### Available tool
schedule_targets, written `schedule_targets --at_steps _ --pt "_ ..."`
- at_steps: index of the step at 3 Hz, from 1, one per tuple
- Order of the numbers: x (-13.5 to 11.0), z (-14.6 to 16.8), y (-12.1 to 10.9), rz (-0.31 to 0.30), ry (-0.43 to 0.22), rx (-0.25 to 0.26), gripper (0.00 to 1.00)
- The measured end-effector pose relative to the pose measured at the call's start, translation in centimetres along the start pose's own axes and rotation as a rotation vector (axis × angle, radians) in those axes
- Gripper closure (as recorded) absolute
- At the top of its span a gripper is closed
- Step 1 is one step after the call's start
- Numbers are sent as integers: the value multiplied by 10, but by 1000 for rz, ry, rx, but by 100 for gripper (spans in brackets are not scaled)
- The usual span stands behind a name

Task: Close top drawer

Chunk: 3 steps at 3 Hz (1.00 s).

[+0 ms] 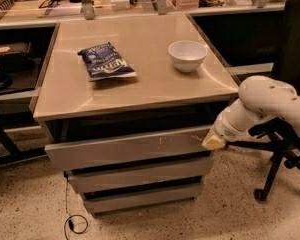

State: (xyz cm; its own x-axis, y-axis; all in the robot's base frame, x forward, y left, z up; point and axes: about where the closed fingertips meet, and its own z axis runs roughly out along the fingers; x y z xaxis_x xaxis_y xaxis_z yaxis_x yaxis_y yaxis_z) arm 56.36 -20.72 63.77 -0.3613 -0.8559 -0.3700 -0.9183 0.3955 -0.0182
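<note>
Between top drawer [125,152] and chair [273,170], pincer [213,142]

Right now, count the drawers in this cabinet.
3. The top drawer sticks out, part open; the middle drawer and bottom drawer sit below it. The gripper is at the top drawer's right end.

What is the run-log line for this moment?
top drawer: partly open | pincer: at the drawer front's right end | on cabinet top: chip bag, bowl
</note>
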Motion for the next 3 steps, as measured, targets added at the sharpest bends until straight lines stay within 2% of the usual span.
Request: schedule_targets --at_steps 1,2,3 --pt "-14 5 -25 -32 8 13 100" --pt "-14 5 -25 -32 8 13 100" --pt "0 -4 -5 -4 29 2 100"
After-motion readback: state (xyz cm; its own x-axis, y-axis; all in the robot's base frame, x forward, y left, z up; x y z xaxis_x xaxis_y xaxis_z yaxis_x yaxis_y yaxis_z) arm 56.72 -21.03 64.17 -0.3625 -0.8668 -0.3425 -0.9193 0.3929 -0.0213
